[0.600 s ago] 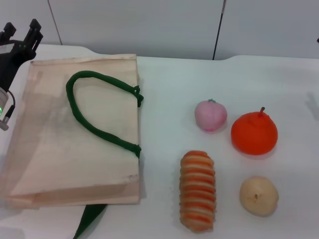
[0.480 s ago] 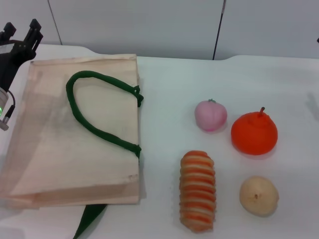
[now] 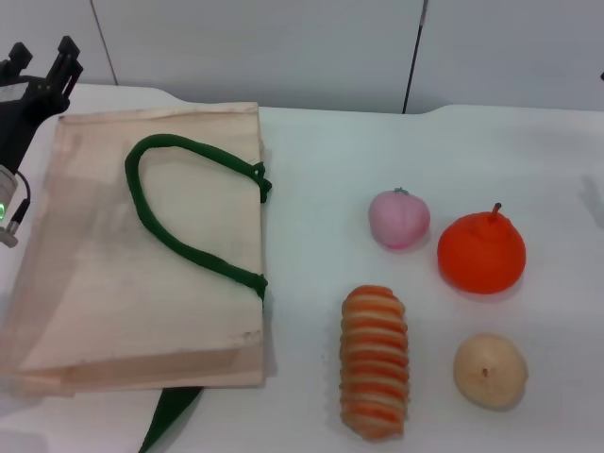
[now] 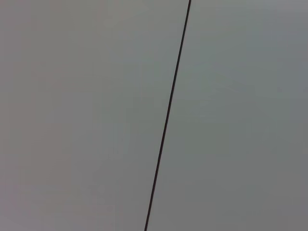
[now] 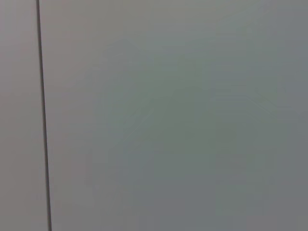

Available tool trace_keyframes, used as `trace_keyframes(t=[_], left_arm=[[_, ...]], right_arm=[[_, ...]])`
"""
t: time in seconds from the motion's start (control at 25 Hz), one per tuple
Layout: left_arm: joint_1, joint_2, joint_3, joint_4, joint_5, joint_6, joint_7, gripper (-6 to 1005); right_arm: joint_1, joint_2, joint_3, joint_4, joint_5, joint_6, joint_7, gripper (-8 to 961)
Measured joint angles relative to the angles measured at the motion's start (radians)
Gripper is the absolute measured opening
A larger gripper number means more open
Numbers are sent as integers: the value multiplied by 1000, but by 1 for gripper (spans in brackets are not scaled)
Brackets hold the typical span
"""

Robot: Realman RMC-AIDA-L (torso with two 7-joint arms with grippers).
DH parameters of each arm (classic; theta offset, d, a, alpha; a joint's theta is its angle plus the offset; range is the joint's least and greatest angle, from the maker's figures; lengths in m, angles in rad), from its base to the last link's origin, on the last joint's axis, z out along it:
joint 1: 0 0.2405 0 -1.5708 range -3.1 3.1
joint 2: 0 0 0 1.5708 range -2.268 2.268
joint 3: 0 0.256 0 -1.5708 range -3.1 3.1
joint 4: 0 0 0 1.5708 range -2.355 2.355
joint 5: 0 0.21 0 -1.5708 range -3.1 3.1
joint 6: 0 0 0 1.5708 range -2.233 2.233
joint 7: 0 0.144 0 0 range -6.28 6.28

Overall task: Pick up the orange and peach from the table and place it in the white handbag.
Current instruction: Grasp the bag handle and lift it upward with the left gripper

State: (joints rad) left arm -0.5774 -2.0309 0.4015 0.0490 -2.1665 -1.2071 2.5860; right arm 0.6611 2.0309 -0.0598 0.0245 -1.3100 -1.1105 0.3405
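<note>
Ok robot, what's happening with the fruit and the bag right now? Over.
Left hand parked at bag's far corner, right hand out of sight. Orange and peach on table, untouched. White handbag lying flat. Nothing in the way.

1. Orange-and-cream striped oblong roll (image 3: pixel 374 361) lying lengthwise on white table (image 3: pixel 321 189).
2. Beige round fruit (image 3: pixel 489 370) with a dimple, near the roll's right side, apart from it.
3. Grey wall panels (image 3: pixel 283 47) behind, split by dark seams.

left pincer (image 3: pixel 38 71): cut off at head view's left edge, finger state unclear | white handbag (image 3: pixel 94 283): second green strap (image 3: pixel 168 417) cut off at bottom edge | right pincer: unseen
</note>
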Motion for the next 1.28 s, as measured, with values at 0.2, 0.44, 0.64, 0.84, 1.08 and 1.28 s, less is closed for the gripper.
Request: trace_keyframes(t=[0.2,0.44,0.64,0.84,1.08,1.28], left_arm=[[-8,3,14,7,68,-7,-129,696],[-12,7,31,132,244,5,-449,696],[-10,6,31,306,475,14,-833,695],[-22,5,31,474,739,45,-1216,694],[-40,3,31,577,971,55,-1454,694],[-65,2,31,657,1193,74,-1625,693]], right_arm=[[0,0,0,-2,0,22,0,872],[5,-3,-3,-5,-3,27,0,872],[12,-3,-2,-12,-4,27,0,871],[15,-3,-2,-14,-2,27,0,870],[18,-5,-2,-16,-1,27,3,870],[19,-5,-2,-17,0,27,4,869]])
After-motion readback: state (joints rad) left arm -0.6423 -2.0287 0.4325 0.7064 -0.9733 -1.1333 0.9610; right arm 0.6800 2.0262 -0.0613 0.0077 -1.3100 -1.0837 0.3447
